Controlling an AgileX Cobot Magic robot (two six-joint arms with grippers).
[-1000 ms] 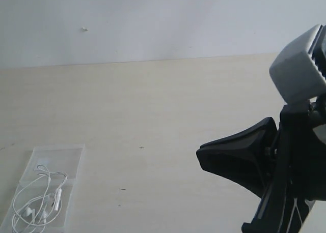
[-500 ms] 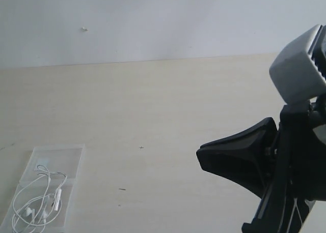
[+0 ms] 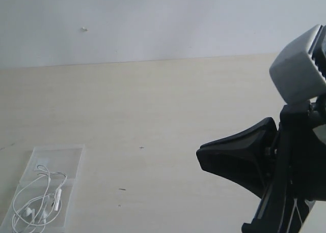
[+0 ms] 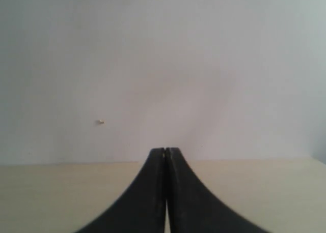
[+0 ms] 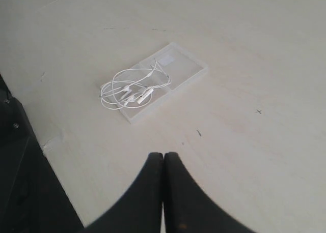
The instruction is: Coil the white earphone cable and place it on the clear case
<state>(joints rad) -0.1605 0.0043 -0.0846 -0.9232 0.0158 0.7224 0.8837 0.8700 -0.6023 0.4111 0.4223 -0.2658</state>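
Observation:
The white earphone cable (image 3: pixel 38 200) lies in a loose coil on top of the clear case (image 3: pixel 69 159), at the lower left of the exterior view. The right wrist view shows the same pair: earphone cable (image 5: pixel 130 88) bundled on one half of the clear case (image 5: pixel 186 65), well apart from my right gripper (image 5: pixel 163 155). That gripper is shut and holds nothing. In the exterior view the right gripper (image 3: pixel 199 152) hangs above the table at the right, pointing left. My left gripper (image 4: pixel 164 150) is shut and empty, aimed at the wall, with neither object in its view.
A pale wooden table (image 3: pixel 168 106) runs back to a white wall (image 3: pixel 163 19). The right arm's grey and black body (image 3: pixel 300 121) fills the right edge of the exterior view. A dark part of my own body shows at the left of the right wrist view.

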